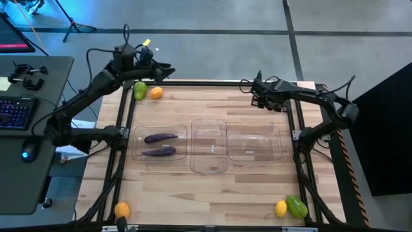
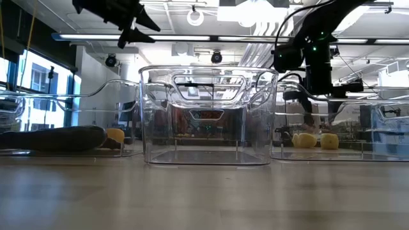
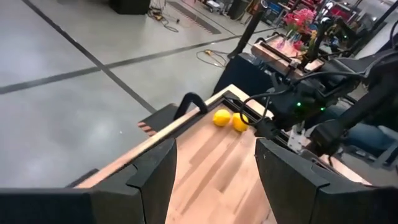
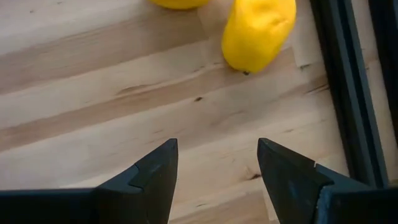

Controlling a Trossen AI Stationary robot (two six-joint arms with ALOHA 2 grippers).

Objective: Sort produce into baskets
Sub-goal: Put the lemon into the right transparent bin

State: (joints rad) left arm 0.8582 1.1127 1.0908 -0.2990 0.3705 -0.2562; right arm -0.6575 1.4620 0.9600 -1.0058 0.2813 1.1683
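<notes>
Two yellow lemons (image 4: 258, 31) (image 4: 180, 3) lie on the wooden table near its far right edge. They also show in the left wrist view (image 3: 222, 117) and the low view (image 2: 305, 139). My right gripper (image 4: 217, 149) (image 1: 257, 95) is open above the table just beside them and touches nothing. My left gripper (image 3: 214, 149) (image 1: 166, 69) is open and empty, raised above the far left corner. Near it a green pear-shaped piece (image 1: 140, 90) and an orange fruit (image 1: 156, 92) lie on the table. Two purple eggplants (image 1: 161, 137) (image 1: 159, 152) lie in the left clear bin (image 1: 136, 154).
The middle bin (image 1: 209, 169) and the right bin (image 1: 283, 151) stand in a row with the left one across the table's middle. An orange fruit (image 1: 121, 209) lies at the near left corner, and a lemon (image 1: 280, 207) and a green piece (image 1: 297, 206) at the near right corner. A dark frame rail (image 4: 348, 93) borders the table.
</notes>
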